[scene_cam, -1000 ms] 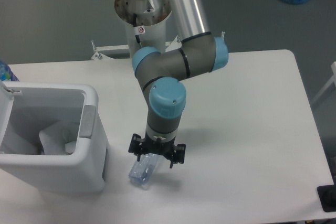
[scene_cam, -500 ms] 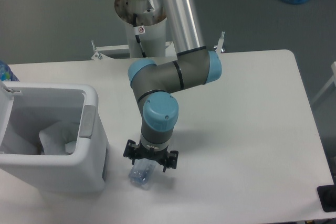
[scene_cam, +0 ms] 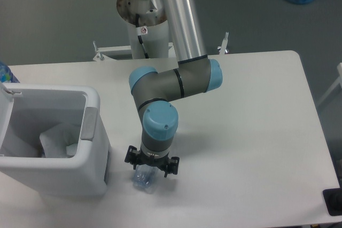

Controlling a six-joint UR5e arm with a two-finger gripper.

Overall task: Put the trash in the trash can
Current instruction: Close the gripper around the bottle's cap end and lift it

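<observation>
The arm has swung left and lowered, its fingers (scene_cam: 152, 168) now straddling the bottle (scene_cam: 143, 178).

White bin (scene_cam: 95, 170), clear blue-tinted bottle (scene_cam: 142, 177)

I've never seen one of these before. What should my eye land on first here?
First, the big grey and blue robot arm bending down over the middle of the white table. Its tool sits right over a crushed clear plastic bottle lying near the front edge. To the left stands a large white trash can, open, with crumpled white paper inside.
</observation>
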